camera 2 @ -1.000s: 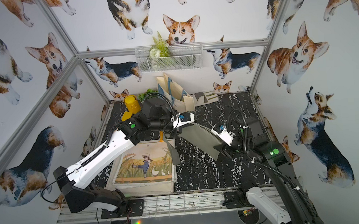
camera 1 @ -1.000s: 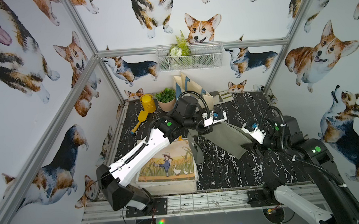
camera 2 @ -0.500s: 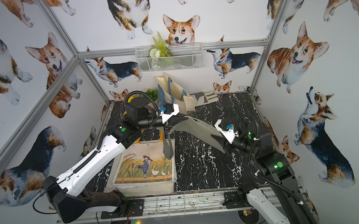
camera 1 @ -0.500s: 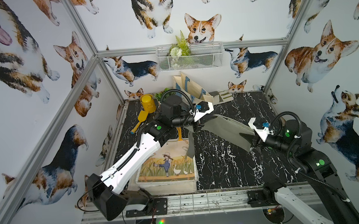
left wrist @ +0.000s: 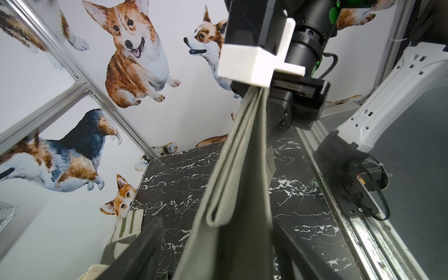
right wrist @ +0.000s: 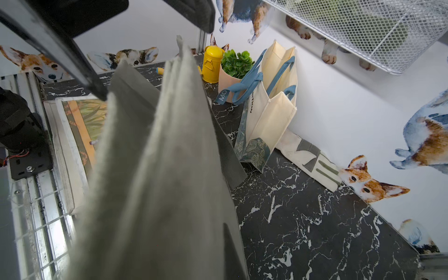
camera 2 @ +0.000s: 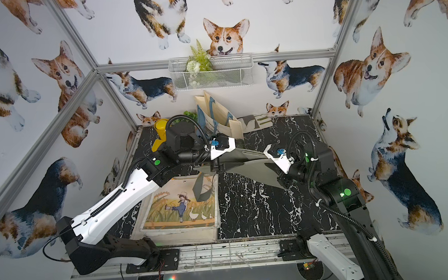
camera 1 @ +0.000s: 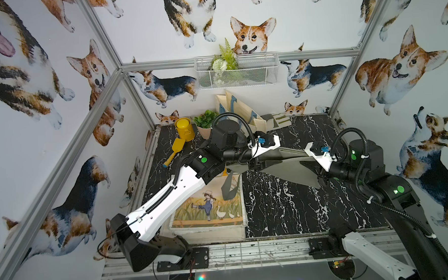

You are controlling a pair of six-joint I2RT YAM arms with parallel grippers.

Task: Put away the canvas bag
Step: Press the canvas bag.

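The grey-green canvas bag hangs folded and stretched in the air above the black marble table, between my two grippers. My right gripper is shut on one end of it. At the other end my left gripper stands open. Its two dark fingers are spread on either side of the cloth without pinching it. A grey strap dangles from the bag. In the right wrist view the bag fills the near field and hides most of my right fingers.
Under the strap lies a flat cream bag printed with a girl and geese. At the back wall stand a cream tote with blue handles, a potted plant, a yellow can, a yellow scoop and a glove. A wire basket hangs above.
My right gripper has shut on the bag's end and risen. My left gripper, shut on the bag before, has opened. The bag is now stretched out between them.
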